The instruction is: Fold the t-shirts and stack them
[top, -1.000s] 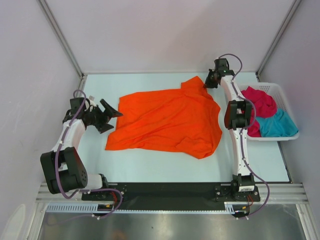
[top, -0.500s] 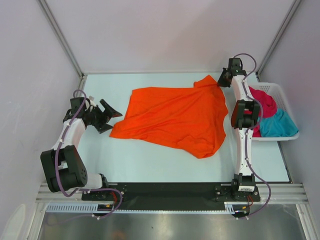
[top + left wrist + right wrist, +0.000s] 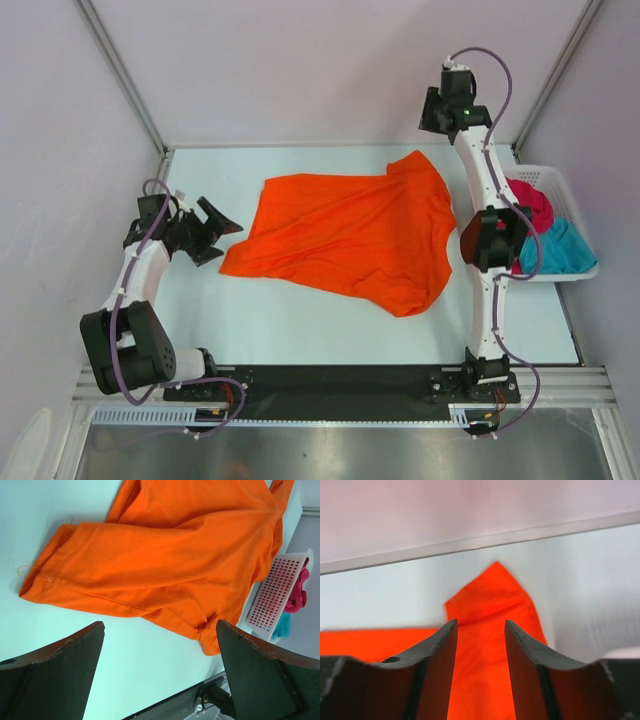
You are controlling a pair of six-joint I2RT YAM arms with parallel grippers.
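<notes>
Pale green table (image 3: 300, 320): bare strips along the near edge and left side. Bright orange cloth t-shirt (image 3: 350, 235) lies spread and rumpled mid-table, one sleeve tip near the back edge. White plastic lattice basket (image 3: 580, 268) at the right edge holds a crimson red t-shirt (image 3: 535, 205) and a teal blue t-shirt (image 3: 565, 250). Right arm (image 3: 482, 180) stretched far and raised; right gripper (image 3: 480, 625) above the sleeve, jaws parted, nothing between. Left arm (image 3: 140, 275) bent low; left gripper (image 3: 160, 625) spread wide, empty, near the shirt's left corner.

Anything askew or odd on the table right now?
The orange t-shirt lies skewed, not squared: its near-right corner is bunched into a fold, and one sleeve pokes out at the far side. The red t-shirt and teal t-shirt sit crumpled in the white basket. Nothing spilled or damaged.
</notes>
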